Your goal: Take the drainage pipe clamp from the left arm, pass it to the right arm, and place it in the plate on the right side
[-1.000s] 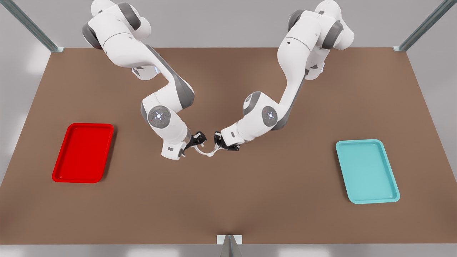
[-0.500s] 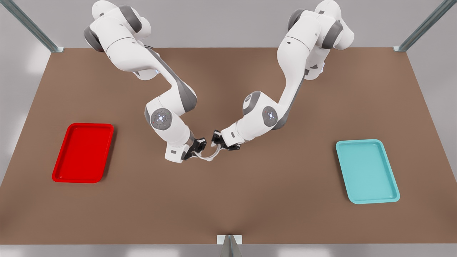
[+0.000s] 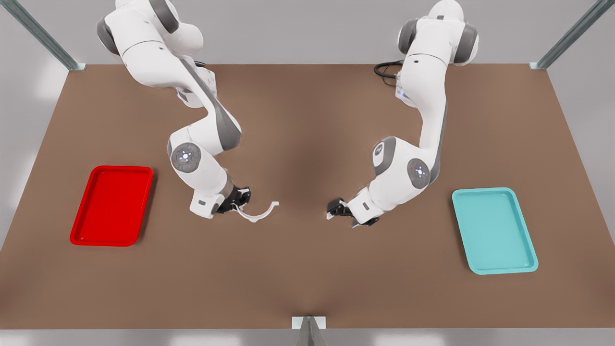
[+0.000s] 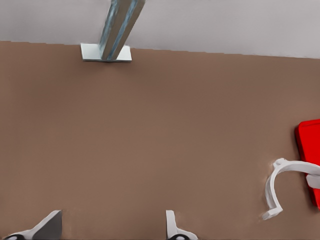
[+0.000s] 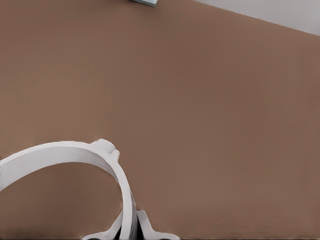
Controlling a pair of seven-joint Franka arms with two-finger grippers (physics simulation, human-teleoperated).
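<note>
- On the brown table (image 3: 307,269), your two arms stood well apart, one on each side of the middle.
- Your right gripper (image 3: 236,202) was the one on the front view's left, near the red plate (image 3: 111,167) but not over it.
- It was clamped on one end of the drainage pipe clamp (image 3: 259,215); the rest of the white half-ring arced away from it toward the front view's right, with its far tab free.
- From your right wrist camera you could see the clamp (image 5: 75,150) up close, curving out from between the fingers (image 5: 146,226), with bare table behind it.
- I could not tell whether the clamp's free end touched the table.
- The clamp was outside the plate, between the plate and the table's middle.
- Your left gripper (image 3: 333,210) was on the front view's right, between the table's middle and the teal tray (image 3: 484,190), and it pointed toward the other gripper.
- Its fingers (image 4: 50,225) were spread apart with nothing between them, as your left wrist camera showed.
- That same camera looked across the table to the clamp (image 4: 274,182) farther off, with a corner of the red plate (image 4: 306,145) just behind it.
- A metal post (image 4: 120,25) stood at the table's edge beyond.
- Both the red plate and the teal tray lay flat with nothing in them.
</note>
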